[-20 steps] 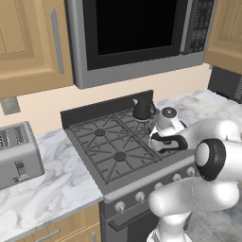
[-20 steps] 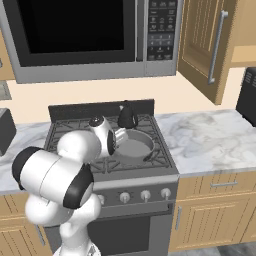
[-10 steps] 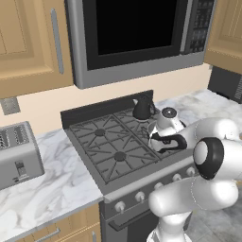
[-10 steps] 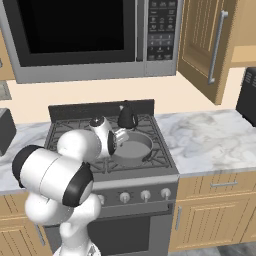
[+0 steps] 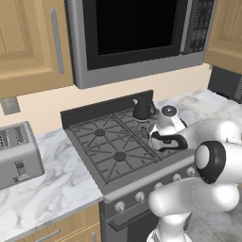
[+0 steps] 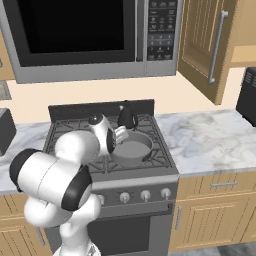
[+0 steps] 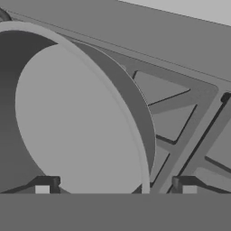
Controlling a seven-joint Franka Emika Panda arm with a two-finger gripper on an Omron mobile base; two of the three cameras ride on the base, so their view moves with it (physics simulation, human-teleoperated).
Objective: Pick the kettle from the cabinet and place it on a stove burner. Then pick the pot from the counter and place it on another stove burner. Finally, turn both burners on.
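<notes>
You've got one kettle (image 6: 127, 116) and one pot (image 6: 131, 149) on the range (image 6: 125, 180), both on its right half. In the right base view the kettle sits at the back-right burner, upright, loop handle at its side; the pot sits on the front-right grate, directly at 6 o'clock from the kettle and just beside it. Whether the two touch, you can't tell from these angles. In the left base view the kettle (image 5: 142, 108) stands at about 11 o'clock from the arm's wrist, and the arm covers most of the pot.

Claw (image 7: 115, 187): jaws spread wide, the pot's rim between them. In the hand view one fingertip (image 7: 44, 186) sits over the pot's (image 7: 81, 122) inside, the other over the grate (image 7: 189, 131) outside the rim, so the rim runs between the two tips without either visibly clamping it. One black side handle of the pot (image 6: 148, 156) shows at its 4 o'clock in the right base view.

Two free burners (image 5: 99, 133) on the left half in the left base view: one back, one front. Knobs (image 6: 145, 194): three clearly visible along the front panel in the right base view.

Around it: one microwave (image 6: 90, 35) above the range, one toaster (image 5: 18, 153) on the marble counter (image 5: 56, 189) at 9 o'clock from the range, one wall cabinet (image 6: 207, 42) at 2 o'clock in the right base view with its door swung open.
</notes>
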